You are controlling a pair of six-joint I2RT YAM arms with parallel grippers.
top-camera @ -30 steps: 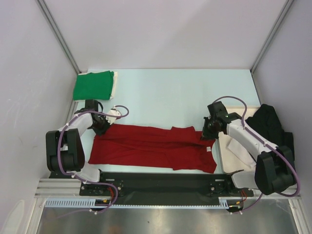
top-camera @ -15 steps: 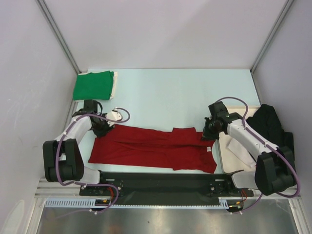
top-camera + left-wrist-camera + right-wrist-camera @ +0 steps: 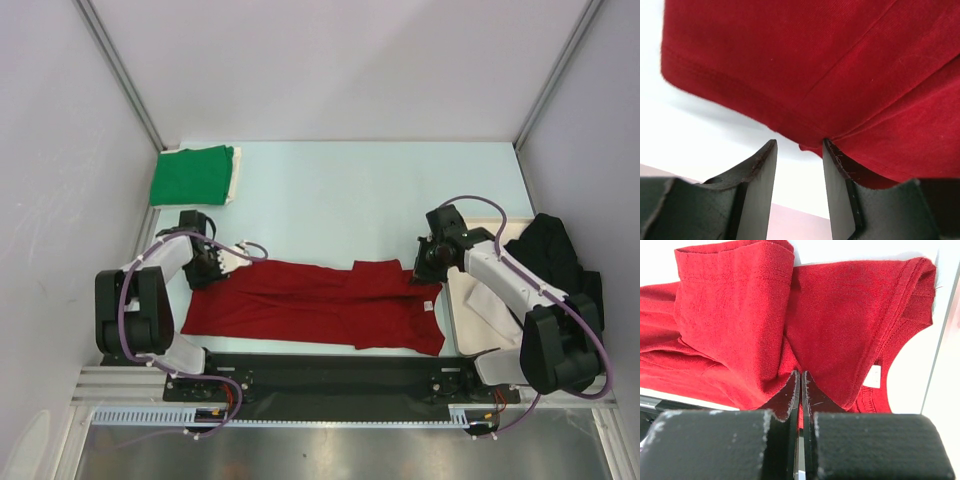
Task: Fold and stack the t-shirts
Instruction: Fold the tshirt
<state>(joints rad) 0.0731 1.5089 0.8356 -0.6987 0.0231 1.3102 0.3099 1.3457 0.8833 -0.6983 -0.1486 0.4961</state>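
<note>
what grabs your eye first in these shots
A deep red t-shirt lies stretched along the near edge of the table, the left gripper open at its left end, the right gripper shut on cloth near its right end. A folded green t-shirt sits in the far left corner.

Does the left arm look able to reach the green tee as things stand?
Probably yes: the left end effector is open and holds nothing, and only bare table lies between it and the green tee.

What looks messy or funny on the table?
The red t-shirt lies in a long, rumpled strip, with one sleeve poking out at its far edge. The black garment sits bunched up at the right edge.
</note>
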